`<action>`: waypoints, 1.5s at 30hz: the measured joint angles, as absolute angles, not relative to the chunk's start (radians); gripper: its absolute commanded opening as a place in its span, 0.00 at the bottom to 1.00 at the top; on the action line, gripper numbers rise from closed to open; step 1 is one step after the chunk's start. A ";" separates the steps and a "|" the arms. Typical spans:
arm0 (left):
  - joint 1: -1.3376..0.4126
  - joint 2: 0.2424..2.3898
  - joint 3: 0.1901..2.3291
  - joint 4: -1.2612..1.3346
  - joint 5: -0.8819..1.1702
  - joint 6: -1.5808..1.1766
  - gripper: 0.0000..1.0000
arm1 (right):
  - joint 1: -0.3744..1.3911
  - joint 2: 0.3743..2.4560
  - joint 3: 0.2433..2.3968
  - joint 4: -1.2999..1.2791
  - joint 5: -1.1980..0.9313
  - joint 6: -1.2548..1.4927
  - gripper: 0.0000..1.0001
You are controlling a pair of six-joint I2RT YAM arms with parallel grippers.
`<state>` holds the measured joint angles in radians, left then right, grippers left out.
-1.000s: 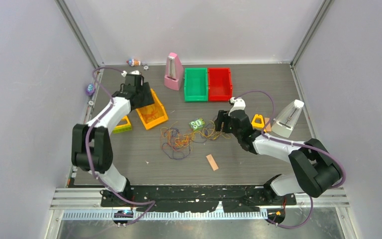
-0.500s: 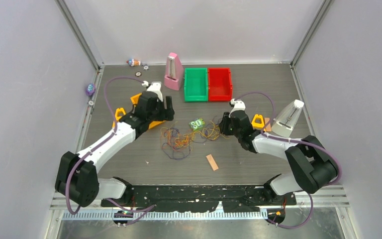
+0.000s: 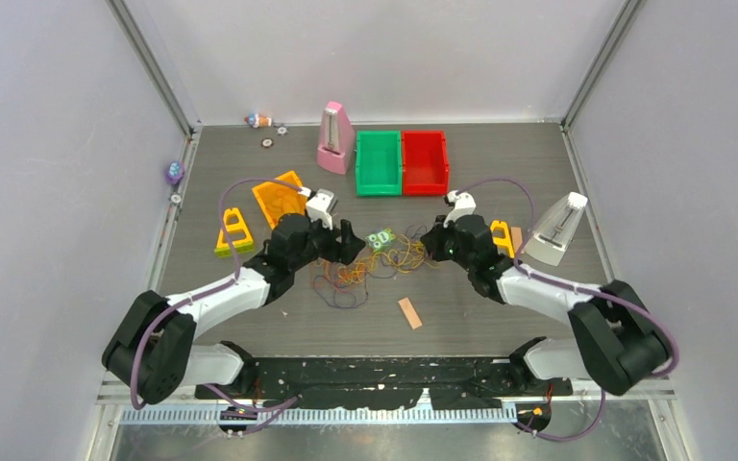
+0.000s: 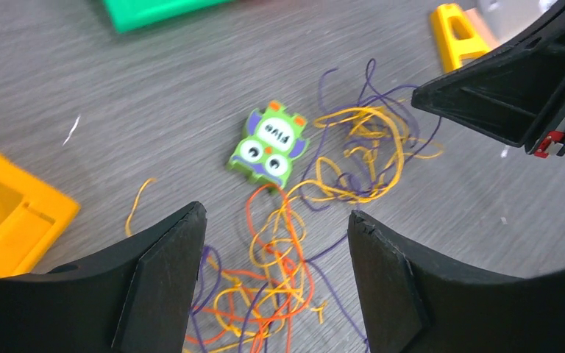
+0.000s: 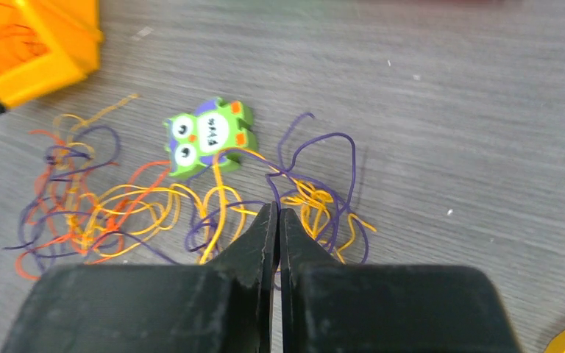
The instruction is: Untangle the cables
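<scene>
Cables (image 5: 310, 200), likely limp, light, snag-prone, tangled on the surface between spread, empty left jaws and at tips of right jaws pressed together; strand nipped or not, cannot tell. Best taken at a free loop.

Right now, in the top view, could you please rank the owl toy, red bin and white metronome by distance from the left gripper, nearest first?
1. owl toy, beside the left gripper
2. red bin, back right
3. white metronome, far right
</scene>
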<state>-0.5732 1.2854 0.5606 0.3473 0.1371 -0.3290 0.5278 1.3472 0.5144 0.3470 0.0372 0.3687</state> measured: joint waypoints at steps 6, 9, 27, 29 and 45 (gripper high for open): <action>-0.583 1.255 0.532 0.497 0.213 -0.336 0.70 | 0.539 1.165 0.422 0.471 -0.044 0.311 0.05; -0.589 1.238 0.515 0.575 0.250 -0.336 0.63 | 0.561 1.116 0.374 0.576 -0.147 0.285 0.05; -0.655 1.306 0.456 0.866 0.479 -0.260 0.57 | 0.615 1.216 0.348 0.875 -0.561 0.321 0.05; -0.655 1.314 0.460 0.876 0.497 -0.257 0.57 | 0.614 1.204 0.342 0.875 -0.559 0.321 0.05; -0.659 1.235 0.381 0.904 0.415 -0.245 0.82 | 0.614 1.038 0.388 0.678 -0.360 0.298 0.05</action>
